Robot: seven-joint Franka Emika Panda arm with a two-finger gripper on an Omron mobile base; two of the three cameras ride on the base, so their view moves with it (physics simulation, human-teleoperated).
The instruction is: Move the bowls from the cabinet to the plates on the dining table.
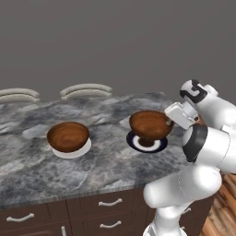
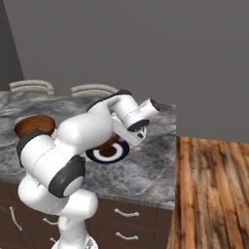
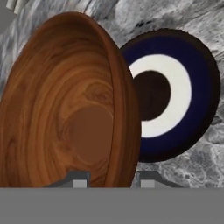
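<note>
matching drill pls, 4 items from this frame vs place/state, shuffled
Items:
1. left bowl
2. right bowl
3. white plate
4. navy plate

Places/states:
A. bare on the marble, white ring showing
B. held by its rim in the gripper, above a plate
C. sits on the white plate
D. under a bowl, only its edge showing

Pairs: 1-C, 2-B, 3-D, 4-A
</note>
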